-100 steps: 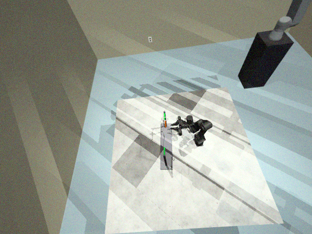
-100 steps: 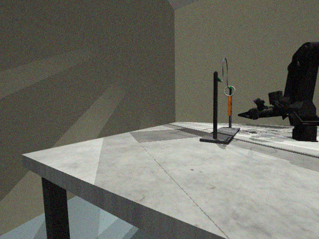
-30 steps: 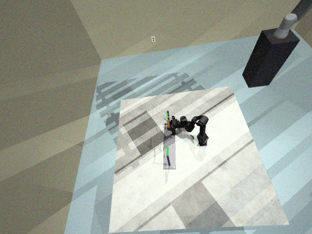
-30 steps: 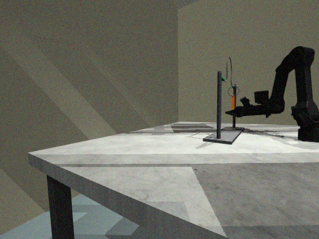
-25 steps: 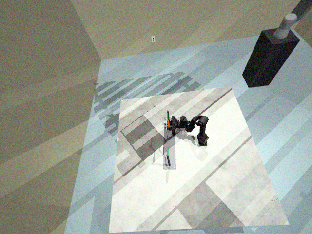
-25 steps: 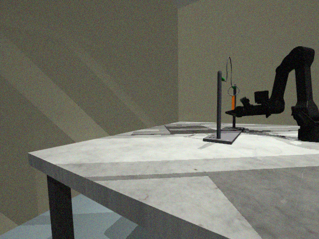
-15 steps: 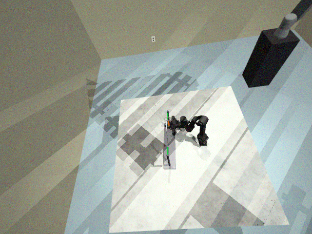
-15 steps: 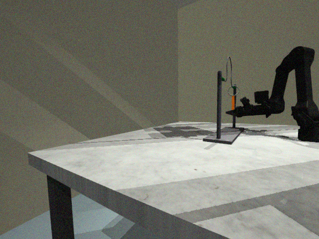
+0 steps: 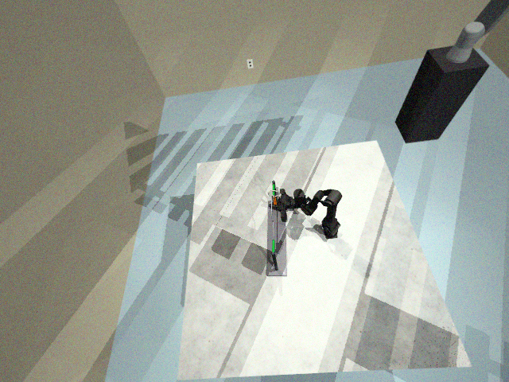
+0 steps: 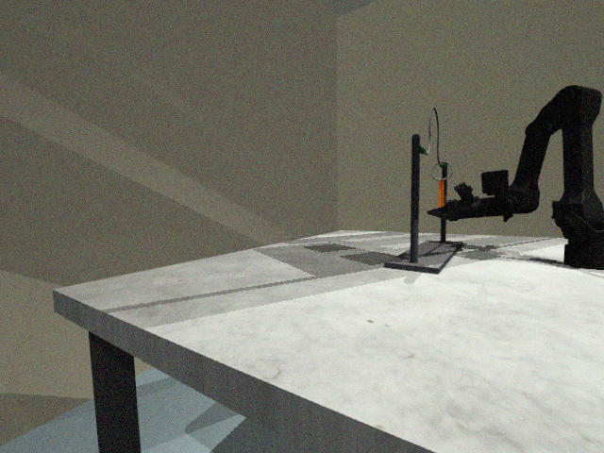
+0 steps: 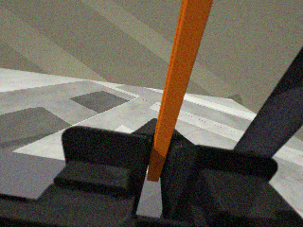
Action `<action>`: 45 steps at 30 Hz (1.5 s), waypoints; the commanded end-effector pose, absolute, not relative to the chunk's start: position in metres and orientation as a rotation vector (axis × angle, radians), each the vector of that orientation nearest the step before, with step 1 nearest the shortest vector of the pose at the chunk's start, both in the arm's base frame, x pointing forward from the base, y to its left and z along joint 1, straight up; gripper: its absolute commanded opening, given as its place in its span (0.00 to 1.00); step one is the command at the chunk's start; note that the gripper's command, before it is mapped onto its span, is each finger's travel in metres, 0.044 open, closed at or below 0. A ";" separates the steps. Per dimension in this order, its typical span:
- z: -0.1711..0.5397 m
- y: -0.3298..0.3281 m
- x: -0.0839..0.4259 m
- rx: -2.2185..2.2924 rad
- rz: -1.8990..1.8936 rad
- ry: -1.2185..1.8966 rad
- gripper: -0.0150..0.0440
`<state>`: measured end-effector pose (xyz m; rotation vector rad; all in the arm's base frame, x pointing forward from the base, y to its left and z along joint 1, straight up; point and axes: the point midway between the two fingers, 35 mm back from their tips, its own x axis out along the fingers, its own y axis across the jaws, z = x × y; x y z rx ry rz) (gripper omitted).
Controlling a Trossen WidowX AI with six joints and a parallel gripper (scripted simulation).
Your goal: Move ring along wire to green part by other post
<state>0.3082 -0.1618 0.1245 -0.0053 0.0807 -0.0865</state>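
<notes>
My gripper [image 9: 275, 204] [image 10: 435, 211] [image 11: 157, 123] is shut on the orange handle [image 9: 274, 200] [image 10: 441, 192] [image 11: 176, 90], near its lower end. The handle stands nearly upright, with the thin ring [image 10: 432, 171] above it. The ring is around the far green part [image 9: 273, 188] [image 10: 443, 165] beside the far post [image 10: 443, 228]; whether it touches the wire is too small to tell. The other green part [image 9: 273, 245] [image 10: 423, 150] is by the near post [image 10: 414, 199]. The thin grey wire [image 10: 434, 109] arches high between them.
Both posts stand on a long grey base [image 9: 281, 263] [image 10: 428, 267] on the pale table [image 9: 312, 329] [image 10: 341, 351]. A dark post [image 11: 276, 111] rises close on the right in the wrist view. Striped shadows cross the table.
</notes>
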 end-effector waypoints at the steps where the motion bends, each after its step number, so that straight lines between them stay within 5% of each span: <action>1: 0.134 -0.162 0.308 -0.012 -0.093 0.072 0.00; 45: 0.141 -0.145 0.310 -0.007 -0.096 0.071 0.00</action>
